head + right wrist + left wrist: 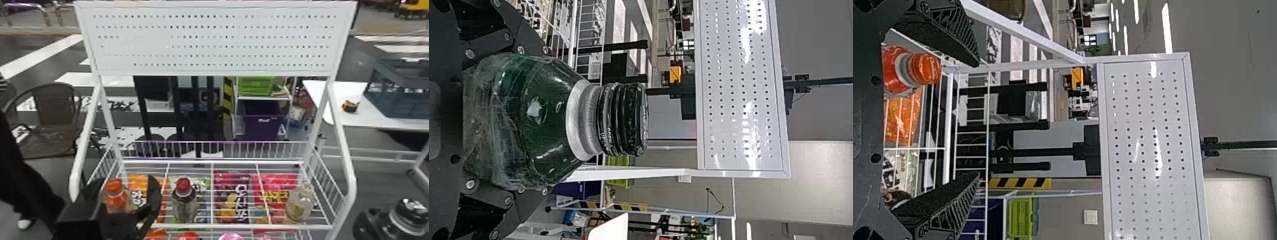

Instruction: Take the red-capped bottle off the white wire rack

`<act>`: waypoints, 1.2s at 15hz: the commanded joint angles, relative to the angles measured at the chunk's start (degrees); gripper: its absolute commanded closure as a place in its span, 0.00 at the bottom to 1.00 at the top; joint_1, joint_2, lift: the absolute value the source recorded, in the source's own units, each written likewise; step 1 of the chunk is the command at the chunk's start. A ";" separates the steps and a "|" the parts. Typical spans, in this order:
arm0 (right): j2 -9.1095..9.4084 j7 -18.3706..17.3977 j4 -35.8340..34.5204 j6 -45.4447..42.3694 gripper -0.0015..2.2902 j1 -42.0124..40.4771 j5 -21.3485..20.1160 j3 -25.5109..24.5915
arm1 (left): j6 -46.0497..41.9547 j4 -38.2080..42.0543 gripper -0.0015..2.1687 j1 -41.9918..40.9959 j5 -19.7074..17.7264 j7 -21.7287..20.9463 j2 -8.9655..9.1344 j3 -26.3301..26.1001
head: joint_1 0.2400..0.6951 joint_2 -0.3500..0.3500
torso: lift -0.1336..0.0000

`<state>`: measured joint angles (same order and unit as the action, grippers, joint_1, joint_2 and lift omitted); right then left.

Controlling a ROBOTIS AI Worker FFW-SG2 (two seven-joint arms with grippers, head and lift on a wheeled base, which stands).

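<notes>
One red-capped bottle [184, 199], upright on the white wire rack [223, 227], lower centre of the frame in the head view. Lies outside the left gripper [126, 183], just right of its curved right-hand finger as the head view has it, a narrow gap showing between. Left gripper's jaws apart, lower left of the frame; between them, an orange-capped bottle [114, 191], no squeeze on it. Left wrist view agrees: orange cap between the spread fingers, nearer one than the other. Right gripper [370, 223] at the lower right corner of the frame, well apart from the red cap; jaws clamped on a dark green bottle [536, 117] with a black lid, neck clear of the grip. Right of centre on the rack, a pale-capped clear bottle [300, 206]. Snack bags seen through and among the wires: orange [138, 182], green [204, 185], purple [231, 178], red-pink [281, 183]. White perforated panel [217, 41] across the top. Beyond, a brown chair [57, 105] at left; white table [348, 119] with a dark crate [402, 99] at upper right.
</notes>
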<state>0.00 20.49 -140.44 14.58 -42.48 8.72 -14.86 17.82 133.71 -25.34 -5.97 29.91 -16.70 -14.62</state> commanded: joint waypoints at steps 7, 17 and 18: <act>0.05 -0.36 -0.18 -1.26 0.40 -0.32 0.86 0.18 | 1.13 2.34 0.05 -0.85 0.26 0.42 -0.26 -0.41 | 0.57 0.50 | 1.00; 0.05 -0.36 -0.53 -1.79 0.40 -1.64 1.74 0.36 | -10.12 -8.99 0.05 -1.12 0.26 2.17 0.70 -8.23 | 0.57 0.50 | 1.00; 0.05 -0.36 -0.62 -2.14 0.40 -1.73 1.74 0.27 | -13.11 -12.42 0.05 -0.50 0.26 2.26 1.49 -9.46 | 0.57 0.50 | 1.00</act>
<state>0.00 20.12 -140.96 12.71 -44.05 10.41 -14.51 9.60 126.26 -26.55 -5.71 32.12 -16.12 -22.04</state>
